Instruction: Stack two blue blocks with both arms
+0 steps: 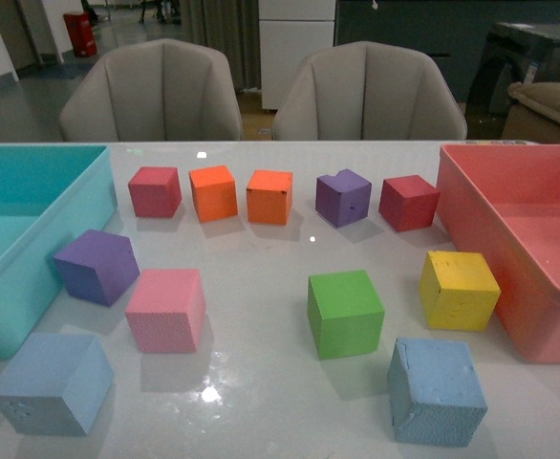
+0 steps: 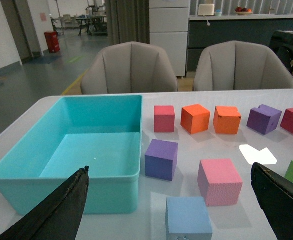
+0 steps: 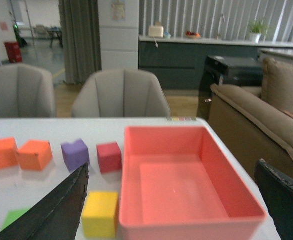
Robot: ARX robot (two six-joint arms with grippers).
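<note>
pale foam: one blue block (image 1: 49, 384) sits front-left beside the teal bin (image 1: 12, 287), just ahead of the left gripper (image 2: 169, 171); the other blue block (image 1: 438, 390) sits front-right, nearer the right gripper (image 3: 171, 169). both grippers gape wide, empty.

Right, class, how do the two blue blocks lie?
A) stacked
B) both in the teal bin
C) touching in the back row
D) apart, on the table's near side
D: the left blue block sits near the teal bin, the right blue block near the green block, well apart.
</note>
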